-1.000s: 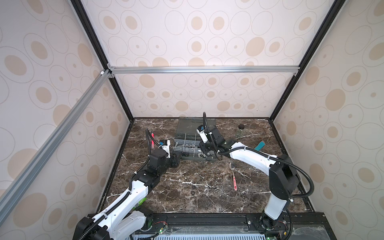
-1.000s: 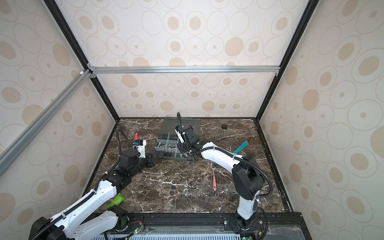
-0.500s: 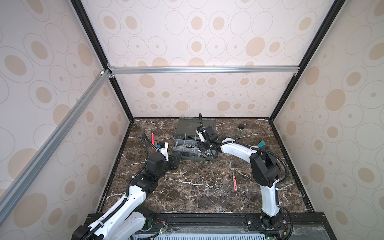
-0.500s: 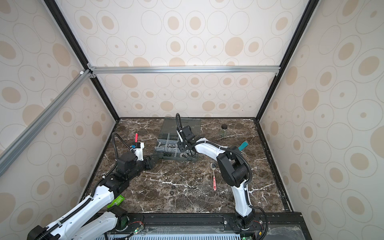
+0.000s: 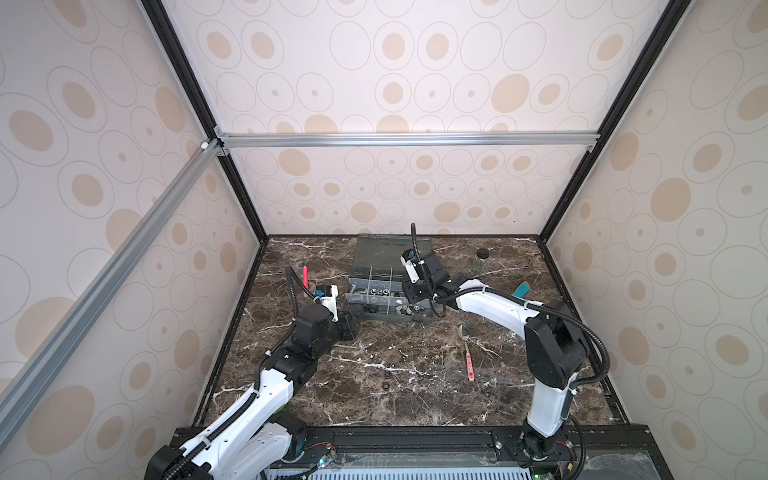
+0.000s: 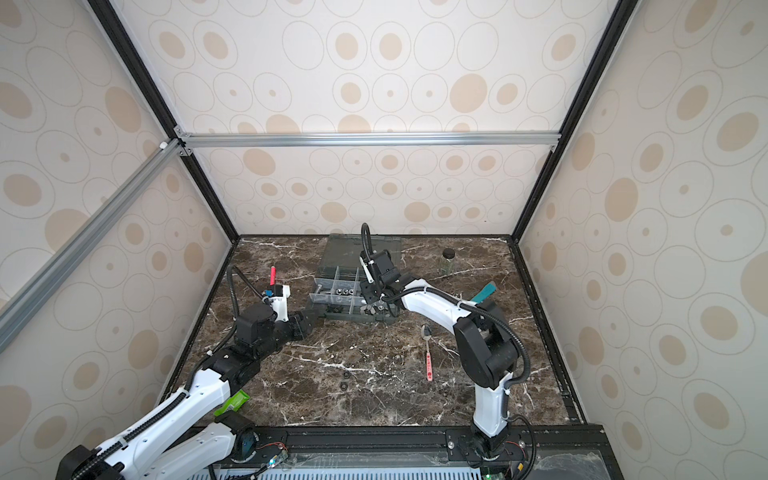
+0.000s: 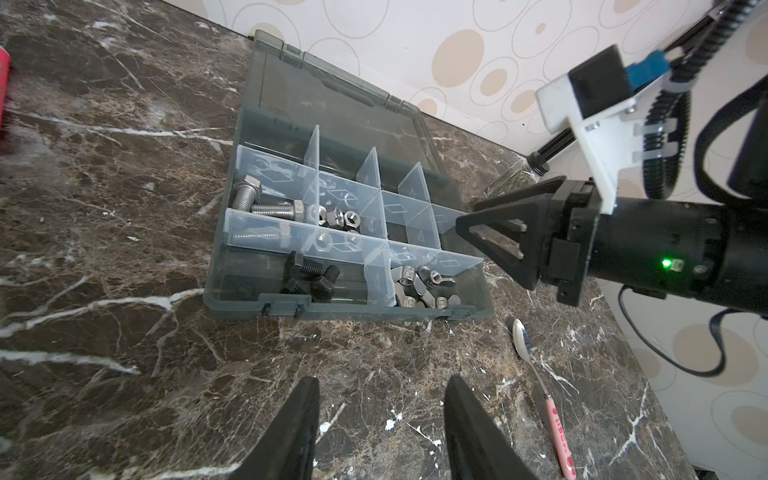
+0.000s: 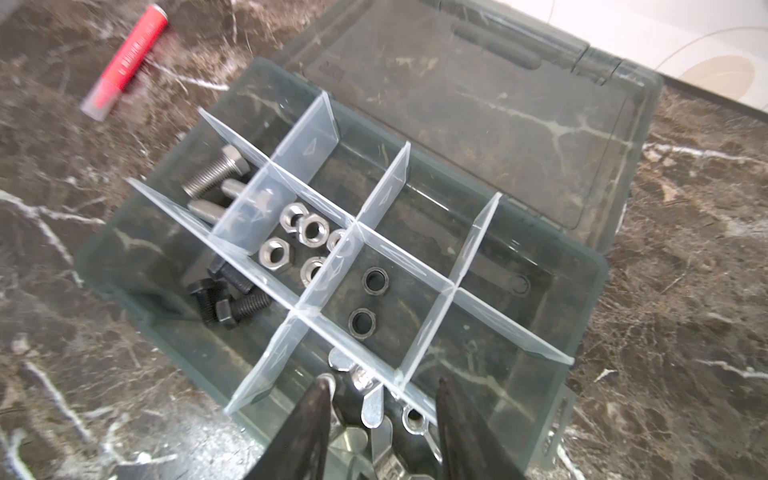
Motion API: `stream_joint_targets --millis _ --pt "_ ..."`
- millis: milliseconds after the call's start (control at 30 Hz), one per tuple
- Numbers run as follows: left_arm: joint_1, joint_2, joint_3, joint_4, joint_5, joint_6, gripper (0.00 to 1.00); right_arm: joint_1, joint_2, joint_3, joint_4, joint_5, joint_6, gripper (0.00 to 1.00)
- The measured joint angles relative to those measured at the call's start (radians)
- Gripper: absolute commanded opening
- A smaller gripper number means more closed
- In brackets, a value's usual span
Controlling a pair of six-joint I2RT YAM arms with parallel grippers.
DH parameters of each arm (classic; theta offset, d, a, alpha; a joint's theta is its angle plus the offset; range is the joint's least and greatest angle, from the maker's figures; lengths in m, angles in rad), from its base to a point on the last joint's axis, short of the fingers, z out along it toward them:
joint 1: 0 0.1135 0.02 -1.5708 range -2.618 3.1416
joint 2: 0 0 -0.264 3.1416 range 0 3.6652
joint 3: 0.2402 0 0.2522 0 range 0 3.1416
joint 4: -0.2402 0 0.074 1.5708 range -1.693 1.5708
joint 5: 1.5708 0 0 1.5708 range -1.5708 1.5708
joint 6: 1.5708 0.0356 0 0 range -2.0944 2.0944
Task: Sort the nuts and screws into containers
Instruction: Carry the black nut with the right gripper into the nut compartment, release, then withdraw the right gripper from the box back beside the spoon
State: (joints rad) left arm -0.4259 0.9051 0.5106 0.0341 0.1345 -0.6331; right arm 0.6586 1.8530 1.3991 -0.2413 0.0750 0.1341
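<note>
The containers are compartments of a grey organizer box [image 5: 388, 322] [image 6: 353, 318] [image 7: 332, 309] [image 8: 582, 299] with its lid open. Inside lie silver screws [image 7: 266, 205] [image 8: 216, 170], black screws [image 7: 309, 276] [image 8: 232, 299], silver nuts [image 7: 336, 216] [image 8: 299, 237], two black nuts [image 8: 370, 303] and wing nuts [image 7: 419, 284] [image 8: 374, 403]. My right gripper [image 5: 409, 307] [image 6: 372, 307] [image 8: 382, 380] hangs open over the wing-nut compartment, holding nothing. My left gripper [image 5: 353, 324] [image 6: 313, 318] [image 7: 382, 380] is open and empty above bare table by the box's front left corner. Two loose black nuts [image 5: 386, 381] [image 6: 345, 380] lie on the table in front.
A pink-handled spoon [image 5: 467, 353] [image 6: 427, 353] [image 7: 544, 399] lies right of the middle. A black-capped glass jar [image 5: 481, 262] [image 6: 447, 261] stands at the back right. A red tube [image 5: 304, 276] [image 8: 124, 62] lies left of the box, a teal object [image 5: 520, 289] behind the right arm.
My right gripper has gone from shut to open over the wing-nut compartment, and its arm's elbow has shifted. The left gripper has barely moved.
</note>
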Motion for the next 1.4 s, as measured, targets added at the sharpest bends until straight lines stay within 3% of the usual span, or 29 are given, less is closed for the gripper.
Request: stream_joint_targets --millis 767,1400 --pt "0.0 0.029 -0.002 0.006 0.022 -0.006 0.49 0.0 -0.157 -0.136 0.002 -0.016 0.004 0.45" --pt "-0.002 0.143 -0.002 0.005 0.07 -0.006 0.48 -0.003 -0.515 -0.555 -0.006 0.006 0.113 0.46"
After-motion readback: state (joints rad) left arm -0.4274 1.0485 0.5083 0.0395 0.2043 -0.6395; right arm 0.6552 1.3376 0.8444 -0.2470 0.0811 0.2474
